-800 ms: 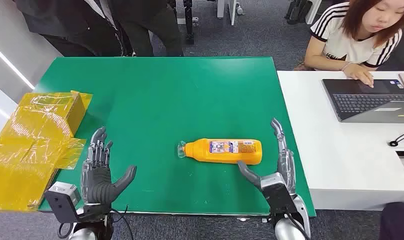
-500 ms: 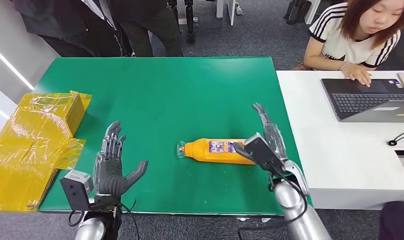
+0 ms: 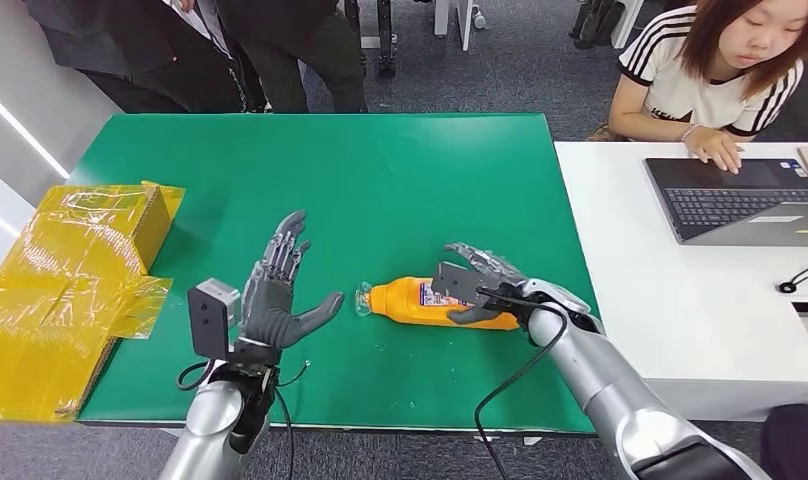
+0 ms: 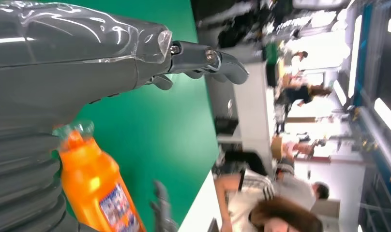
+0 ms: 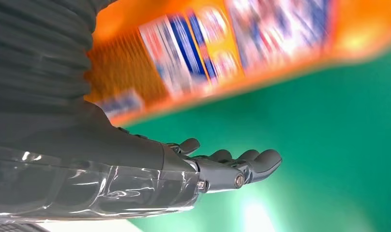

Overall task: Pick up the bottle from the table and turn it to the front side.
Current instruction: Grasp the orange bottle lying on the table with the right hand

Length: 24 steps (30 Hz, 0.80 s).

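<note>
Closing right robot hand (image 3: 477, 283), fingers apart over orange bottle (image 3: 420, 300); wrap mid-body firmly. Left robot hand (image 3: 280, 292) spread, empty.

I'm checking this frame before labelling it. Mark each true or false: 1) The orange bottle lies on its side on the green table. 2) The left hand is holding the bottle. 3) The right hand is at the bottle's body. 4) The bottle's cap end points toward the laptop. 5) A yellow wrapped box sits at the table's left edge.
1) True: the orange bottle lies on its side on the green table.
2) False: the left hand is spread open beside the bottle's cap end, holding nothing.
3) True: the right hand is over the bottle's body, fingers not yet plainly closed.
4) False: the cap end points toward the left hand, away from the laptop.
5) True: the yellow wrapped box is there.
</note>
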Available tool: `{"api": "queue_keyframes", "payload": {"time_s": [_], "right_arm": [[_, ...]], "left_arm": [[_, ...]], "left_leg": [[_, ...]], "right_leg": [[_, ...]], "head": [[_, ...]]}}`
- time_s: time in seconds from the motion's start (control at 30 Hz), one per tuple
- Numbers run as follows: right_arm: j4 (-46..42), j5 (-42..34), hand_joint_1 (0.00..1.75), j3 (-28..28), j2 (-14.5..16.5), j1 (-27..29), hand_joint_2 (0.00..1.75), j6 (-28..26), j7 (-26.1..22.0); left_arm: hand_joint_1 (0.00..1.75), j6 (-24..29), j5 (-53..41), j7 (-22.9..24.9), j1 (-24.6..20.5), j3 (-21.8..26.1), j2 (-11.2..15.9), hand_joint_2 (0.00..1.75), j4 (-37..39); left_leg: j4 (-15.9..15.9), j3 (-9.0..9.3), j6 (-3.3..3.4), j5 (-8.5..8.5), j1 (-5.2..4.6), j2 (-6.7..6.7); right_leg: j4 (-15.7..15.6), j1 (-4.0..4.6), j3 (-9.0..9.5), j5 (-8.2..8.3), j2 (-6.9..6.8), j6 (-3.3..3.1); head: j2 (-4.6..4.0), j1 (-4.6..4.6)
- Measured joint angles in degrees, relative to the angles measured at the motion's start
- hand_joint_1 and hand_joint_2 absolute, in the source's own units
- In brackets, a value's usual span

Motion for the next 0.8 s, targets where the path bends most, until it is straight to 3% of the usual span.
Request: {"api": "queue_keyframes", "payload": {"time_s": [0.13,0.3,0.47,0.8], "right_arm": [[5.2,0.8,0.0,4.1,-0.7,-4.0,1.75,6.1,-0.1],[8.0,1.0,0.0,7.2,-1.8,-6.7,1.75,9.0,0.1],[8.7,2.3,0.0,11.3,-3.6,-9.3,1.75,13.4,1.9],[9.4,3.2,0.0,17.2,-4.9,-13.2,1.75,14.9,3.7]], "left_arm": [[0.0,-1.3,0.8,0.9,-2.7,-0.9,-0.3,1.75,2.3],[0.0,-2.2,1.7,1.6,-3.9,-1.3,-0.6,1.75,3.6],[0.0,-6.6,7.8,3.7,-4.4,-1.2,-0.7,1.75,4.2],[0.0,-9.1,11.6,5.0,-4.3,-1.2,-0.7,1.75,4.3]], "left_leg": [[0.0,0.06,0.0,-0.01,0.0,0.1],[0.0,0.04,0.0,0.0,-0.01,0.06],[0.0,0.0,0.01,0.0,-0.02,0.06],[0.1,0.0,0.01,-0.01,0.01,0.08]], "right_leg": [[0.0,0.0,0.0,0.03,0.11,-0.02],[0.0,0.0,0.02,0.03,0.06,-0.01],[0.0,-0.01,0.02,0.06,0.06,0.03],[0.0,0.0,0.0,0.07,0.09,0.03]], "head": [[0.0,-0.01],[0.0,-0.01],[0.0,0.0],[0.0,-0.02]]}}
